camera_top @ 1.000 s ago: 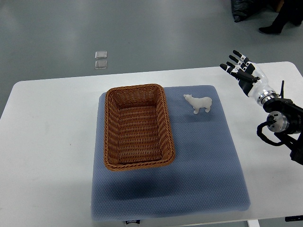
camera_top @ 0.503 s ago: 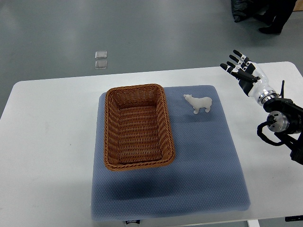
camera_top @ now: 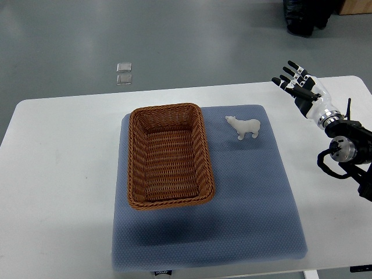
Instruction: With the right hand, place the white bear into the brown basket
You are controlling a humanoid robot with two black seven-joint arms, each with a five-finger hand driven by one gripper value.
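Note:
A small white bear (camera_top: pixel 244 126) stands on the blue mat (camera_top: pixel 250 197), just right of the brown wicker basket (camera_top: pixel 169 156). The basket holds nothing. My right hand (camera_top: pixel 296 84) hovers over the table's far right, to the right of the bear and a little beyond it, well apart from it. Its fingers (camera_top: pixel 289 71) are spread and hold nothing. My right arm comes in from the right edge. The left arm is out of view.
The white table (camera_top: pixel 58 174) carries the mat. Grey floor lies beyond the table's far edge, with two small clear squares (camera_top: pixel 124 74) on it. A person's legs stand on the floor at the top right.
My right hand has stayed in place. A person's legs at the top right have moved. The bear and basket have not moved.

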